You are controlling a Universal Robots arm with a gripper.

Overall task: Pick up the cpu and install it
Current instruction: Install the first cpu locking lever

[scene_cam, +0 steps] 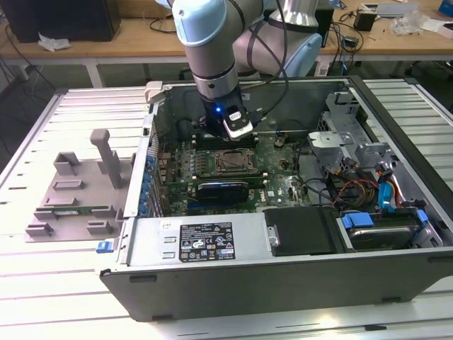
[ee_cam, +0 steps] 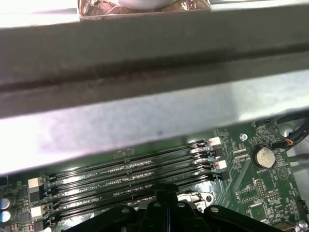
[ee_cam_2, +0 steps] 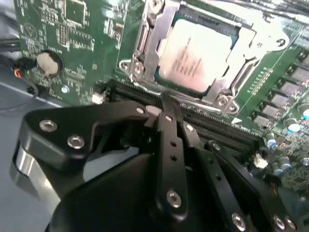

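Observation:
The cpu (ee_cam_2: pixel 195 55), a flat square chip with a silver-grey top, lies in the metal-framed socket (ee_cam_2: pixel 145 53) on the green motherboard. In the exterior view the socket (scene_cam: pixel 233 161) sits mid-board inside the open computer case, just in front of the arm's wrist (scene_cam: pixel 228 117). My gripper (ee_cam_2: pixel 165 100) hovers over the black memory slots (ee_cam: pixel 125 176) right beside the socket, its black fingers pressed together with nothing between them. In the first wrist view the gripper (ee_cam: pixel 167 192) tip points down at the slots near the socket frame.
The case wall (ee_cam: pixel 145 111) rises close beside the slots. A coin battery (ee_cam_2: pixel 48 62) sits on the board. The power supply (scene_cam: pixel 205 241), drive bay (scene_cam: pixel 379 234) and cables (scene_cam: pixel 354 191) fill the front and right. A grey fixture (scene_cam: pixel 78 191) with a green memory stick (scene_cam: pixel 74 210) lies at the exterior view's left.

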